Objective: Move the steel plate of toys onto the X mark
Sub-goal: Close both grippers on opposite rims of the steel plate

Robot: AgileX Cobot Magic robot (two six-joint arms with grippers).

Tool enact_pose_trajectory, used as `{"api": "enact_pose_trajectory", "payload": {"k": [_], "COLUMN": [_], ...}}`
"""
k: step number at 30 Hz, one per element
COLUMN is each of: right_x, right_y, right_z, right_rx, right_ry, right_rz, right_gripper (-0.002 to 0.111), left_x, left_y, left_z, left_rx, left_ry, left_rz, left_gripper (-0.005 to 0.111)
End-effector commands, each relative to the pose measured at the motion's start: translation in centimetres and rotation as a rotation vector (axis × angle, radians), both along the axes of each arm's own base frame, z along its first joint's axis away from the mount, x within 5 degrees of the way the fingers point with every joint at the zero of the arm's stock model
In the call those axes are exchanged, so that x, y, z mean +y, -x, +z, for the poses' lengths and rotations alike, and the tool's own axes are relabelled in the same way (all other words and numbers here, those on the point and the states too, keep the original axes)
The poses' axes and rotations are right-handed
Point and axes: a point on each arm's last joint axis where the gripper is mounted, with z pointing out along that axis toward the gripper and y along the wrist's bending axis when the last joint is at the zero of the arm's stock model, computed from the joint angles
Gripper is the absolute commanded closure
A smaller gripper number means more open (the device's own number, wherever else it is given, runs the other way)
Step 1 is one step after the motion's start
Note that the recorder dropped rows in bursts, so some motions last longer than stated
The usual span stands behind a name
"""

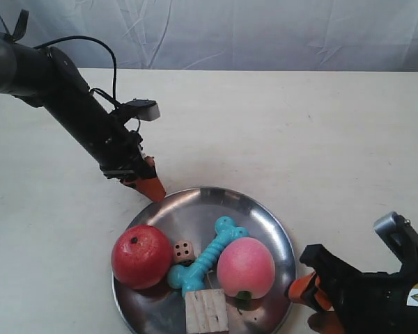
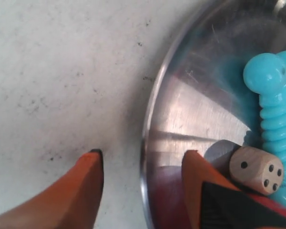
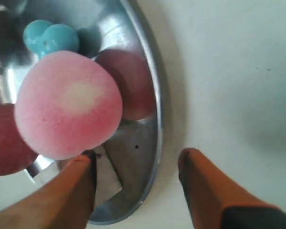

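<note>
The steel plate (image 1: 195,210) sits on the counter (image 1: 299,125) toward 6 o'clock in the exterior view, toys (image 1: 207,261) aboard; the X mark is not visible. The left gripper (image 2: 143,155) straddles its rim at 10 o'clock and the right gripper (image 3: 138,153) at 4 o'clock, both with fingers apart and nothing clamped. If one bites shallowly or lifts sooner than the other, the slick rim may slip or tilt, rolling the apple (image 1: 141,256) and peach (image 1: 245,267) off.

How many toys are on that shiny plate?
5: red apple at the exterior view's left, die beside it, turquoise bone central, pink peach right of it, wooden cube in front.
</note>
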Motion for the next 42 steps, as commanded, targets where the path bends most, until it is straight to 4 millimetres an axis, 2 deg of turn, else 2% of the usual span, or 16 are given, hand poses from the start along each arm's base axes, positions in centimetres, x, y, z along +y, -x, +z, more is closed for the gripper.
{"api": "enact_pose_trajectory", "payload": {"k": [1,12,19,27,35,42], "right_x": [-0.1,-0.1,0.4,0.5,0.4,0.6], "right_y": [-0.2,-0.5,-1.3,-1.1,-1.7,-1.5], "right_z": [-1.2,-1.5,-0.8,-1.6,-1.6,-1.6], "right_rx": [0.032,0.021,-0.039,0.025,-0.043,-0.010], "right_ry": [0.058,0.085,0.086,0.112,0.141,0.135], "right_rz": [-0.013,-0.009,0.009,0.027,0.027,0.043], "right_gripper": [0.056,0.056,0.056,0.056,0.056,0.056], "left_x": [-0.6,-0.7,-0.7,-0.7,-0.6,-0.6], "left_y": [0.1,0.0,0.0,0.1,0.0,0.1], "left_z": [0.1,0.1,0.1,0.1,-0.1,0.0], "left_rx": [-0.012,-0.023,-0.019,-0.006,0.028,0.036], "left_ry": [0.000,0.001,0.000,0.000,-0.038,-0.037], "left_rz": [-0.011,-0.002,0.004,0.006,0.078,0.075], "left_gripper": [0.057,0.057,0.057,0.057,0.058,0.058]}}
